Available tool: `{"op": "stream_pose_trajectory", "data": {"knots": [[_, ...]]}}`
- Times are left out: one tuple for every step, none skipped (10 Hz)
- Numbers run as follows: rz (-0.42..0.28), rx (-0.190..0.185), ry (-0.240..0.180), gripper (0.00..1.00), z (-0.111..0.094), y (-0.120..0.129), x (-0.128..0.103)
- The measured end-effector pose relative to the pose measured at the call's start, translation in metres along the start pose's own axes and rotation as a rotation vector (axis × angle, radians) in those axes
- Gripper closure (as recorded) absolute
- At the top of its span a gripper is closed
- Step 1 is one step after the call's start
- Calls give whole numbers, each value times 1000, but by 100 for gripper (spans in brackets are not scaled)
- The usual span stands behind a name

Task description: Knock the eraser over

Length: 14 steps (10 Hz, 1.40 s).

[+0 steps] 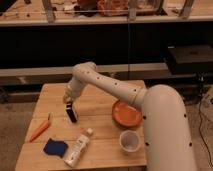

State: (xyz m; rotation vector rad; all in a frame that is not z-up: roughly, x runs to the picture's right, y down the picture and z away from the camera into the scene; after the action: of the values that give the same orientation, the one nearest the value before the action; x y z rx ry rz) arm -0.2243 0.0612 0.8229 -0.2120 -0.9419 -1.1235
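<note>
Hand (68,102) touching tilted eraser (72,114) top

The white arm (125,92) rises from a thick, rounded segment at the lower right and slopes up and to the left across the counter (100,107). It narrows as it goes to a bent elbow (86,72) at its highest point. From there the short forearm turns steeply down and slightly left. The dark hand (67,101) hangs at its end, pointing downward, low over the left-centre of the counter.
</note>
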Motion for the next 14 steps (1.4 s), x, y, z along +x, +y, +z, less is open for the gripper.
{"op": "stream_pose_trajectory", "data": {"knots": [[0, 3, -4, 98, 0, -1, -1], [1, 5, -8, 98, 0, -1, -3], [0, 6, -10, 98, 0, -2, -4], [-1, 7, -13, 98, 1, -2, -5], [-1, 9, -16, 98, 0, -2, -7], [-1, 11, -19, 98, -1, -3, -9], [-1, 12, -22, 98, -1, -4, -10], [-1, 13, -25, 98, -1, -4, -11], [0, 15, -28, 98, 0, -5, -13], [0, 17, -30, 98, 0, -5, -14], [0, 19, -33, 98, 0, -6, -15], [-1, 20, -35, 98, 0, -6, -17], [0, 22, -38, 98, 0, -6, -19], [0, 22, -39, 98, 0, -7, -19]]}}
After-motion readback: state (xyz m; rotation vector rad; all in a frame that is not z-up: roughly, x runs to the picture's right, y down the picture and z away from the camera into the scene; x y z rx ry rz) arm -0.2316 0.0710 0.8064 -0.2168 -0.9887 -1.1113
